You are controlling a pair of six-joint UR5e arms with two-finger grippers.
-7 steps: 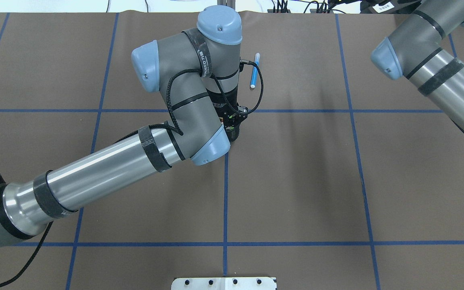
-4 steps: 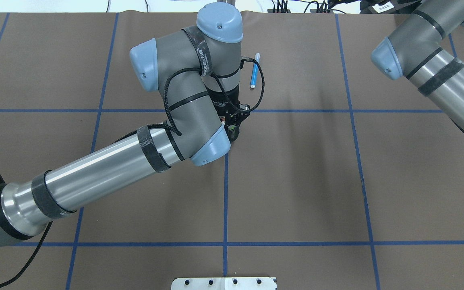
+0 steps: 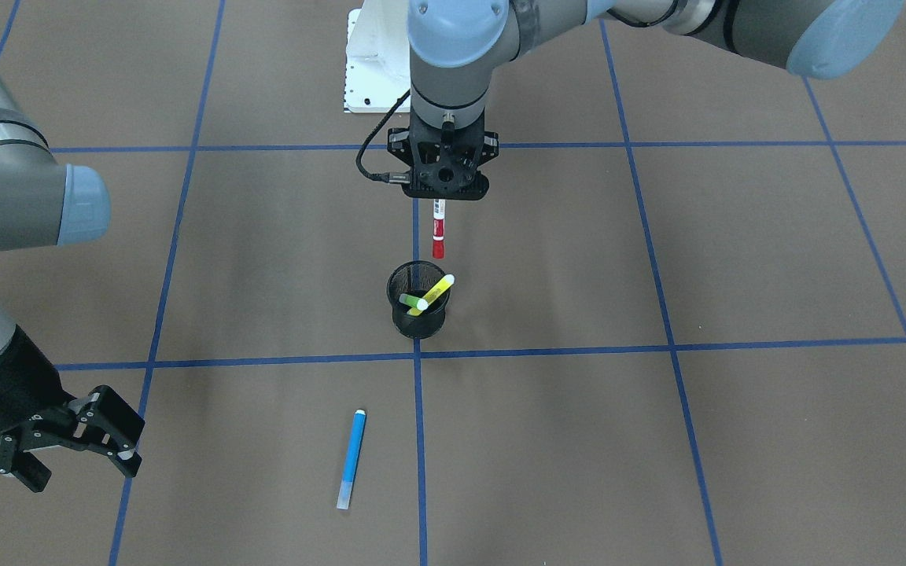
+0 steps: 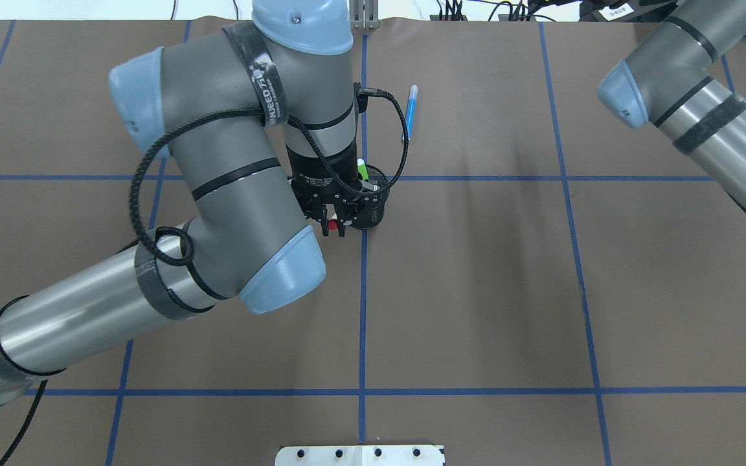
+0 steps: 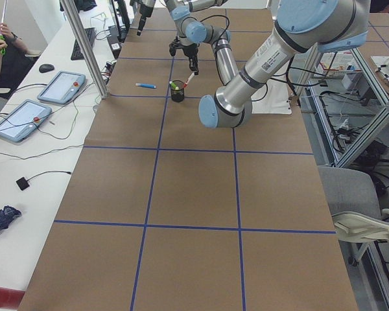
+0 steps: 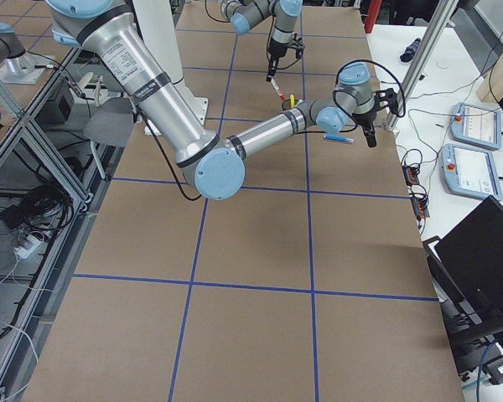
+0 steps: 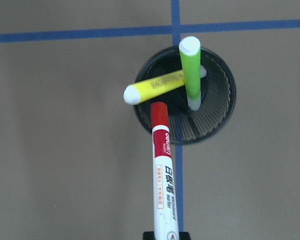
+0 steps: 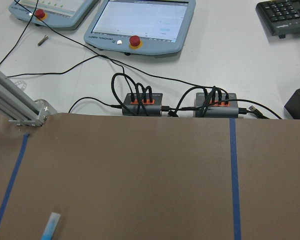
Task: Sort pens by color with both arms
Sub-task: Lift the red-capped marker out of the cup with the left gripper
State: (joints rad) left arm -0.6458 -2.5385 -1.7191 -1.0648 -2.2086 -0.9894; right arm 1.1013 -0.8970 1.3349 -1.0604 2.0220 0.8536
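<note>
Over the rim of the round black mesh cup (image 3: 418, 314) on the matte brown worktop (image 3: 657, 440): slim white-barrelled red pen (image 3: 438, 229), long axis vertical, red cap down, pinched at its top by the left pincer (image 3: 439, 198). Inside the cup, yellow pen (image 3: 433, 292) and green pen (image 3: 410, 300), leaning crossed. Flat beyond, blue pen (image 3: 351, 458). Right pincer (image 3: 129, 450) spread.

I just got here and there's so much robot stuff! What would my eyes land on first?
Probably the red-ended pen: the left gripper holds it tip down, just above the black mesh cup in the middle of the table. Inside the cup, a yellow pen and a green pen lean across each other. A blue pen lies alone on the side of the cup away from the robot.
</note>
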